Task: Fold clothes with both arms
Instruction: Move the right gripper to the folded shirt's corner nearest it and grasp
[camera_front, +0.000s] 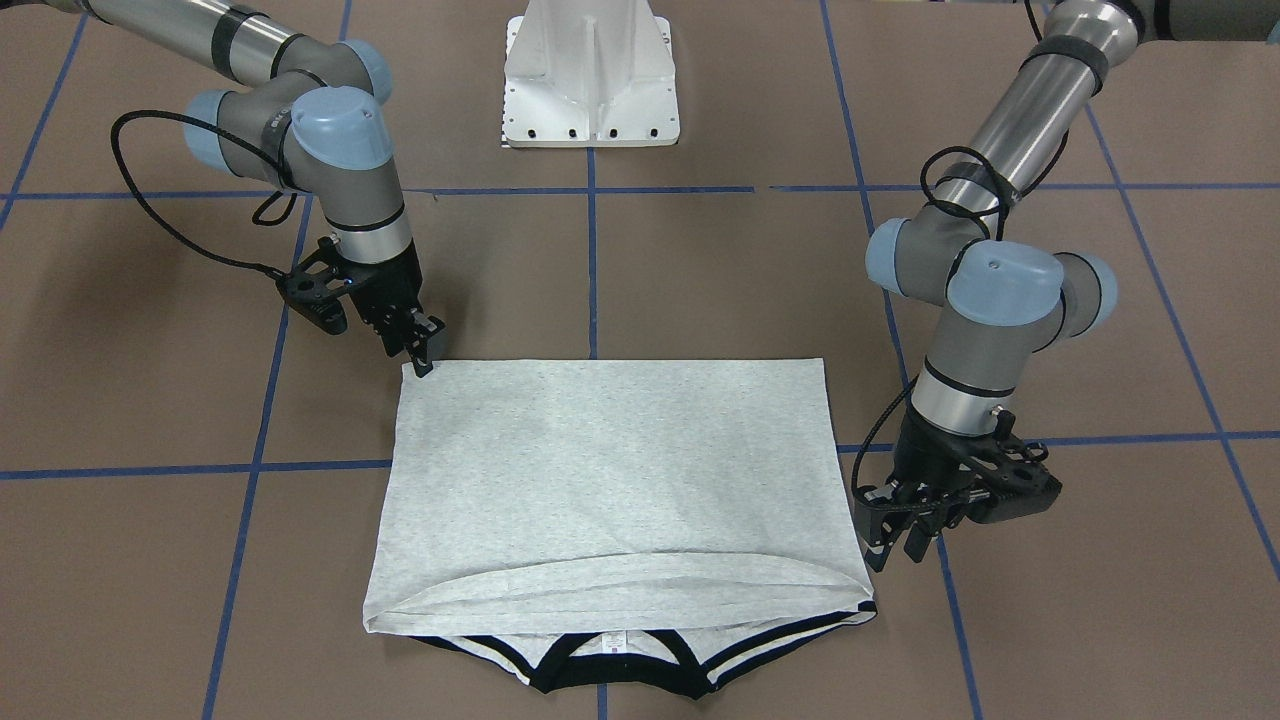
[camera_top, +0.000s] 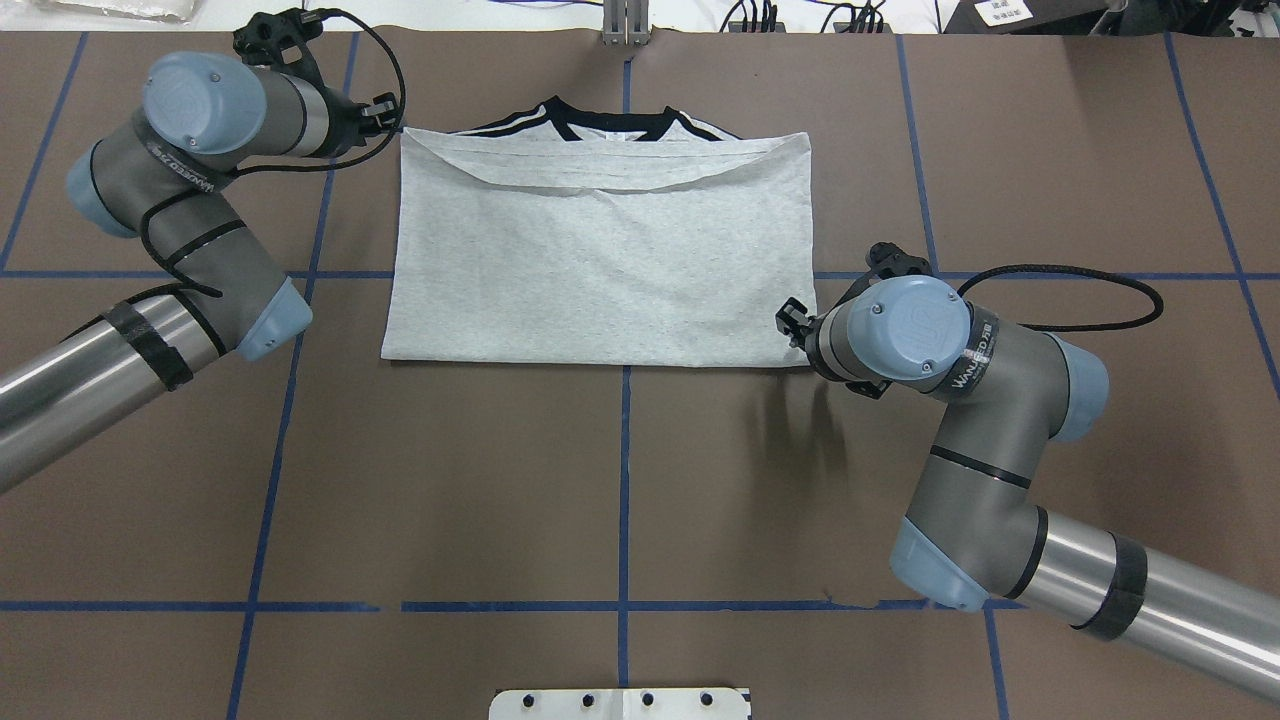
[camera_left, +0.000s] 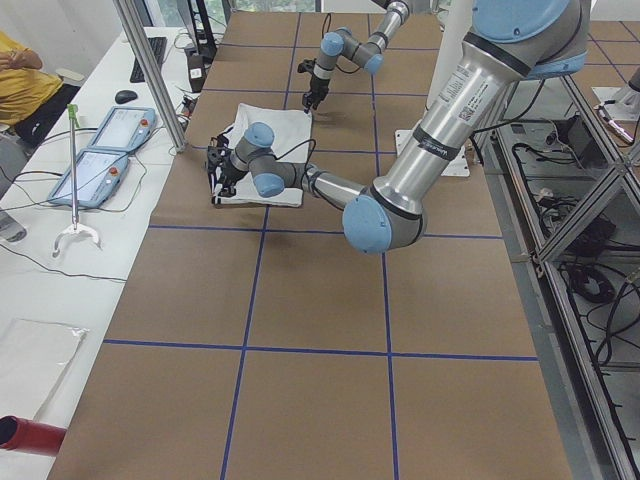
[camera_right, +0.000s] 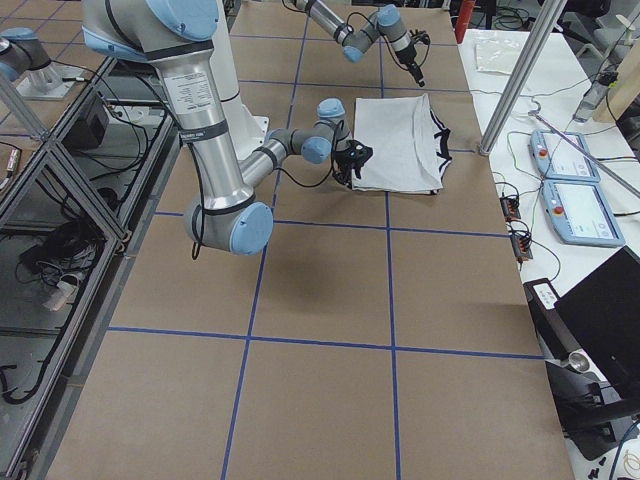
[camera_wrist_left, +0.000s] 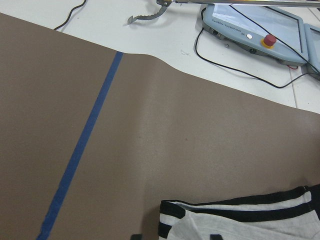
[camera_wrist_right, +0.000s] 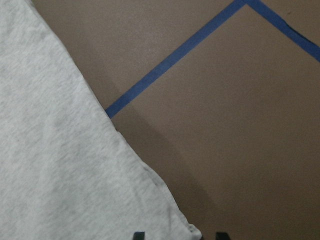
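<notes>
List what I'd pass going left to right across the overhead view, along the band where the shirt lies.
Left arm → left tool at the shirt's collar-end corner → grey T-shirt → right tool at the shirt's near corner → right arm.

T-shirt (camera_front: 600, 480): light heather-grey, fine speckle; black collar (camera_front: 605, 685) and black shoulder stripes (camera_front: 770, 640) on the side nearest the table's operator-side edge. Table (camera_front: 720, 280): flat brown, ruled into a grid by blue tape lines (camera_front: 592, 270). Left arm (camera_front: 985, 350) and right arm (camera_front: 365, 205): grey metal, light blue joint caps (camera_front: 340, 125), black cables (camera_front: 170, 210); pedestal base (camera_front: 592, 90) white.
</notes>
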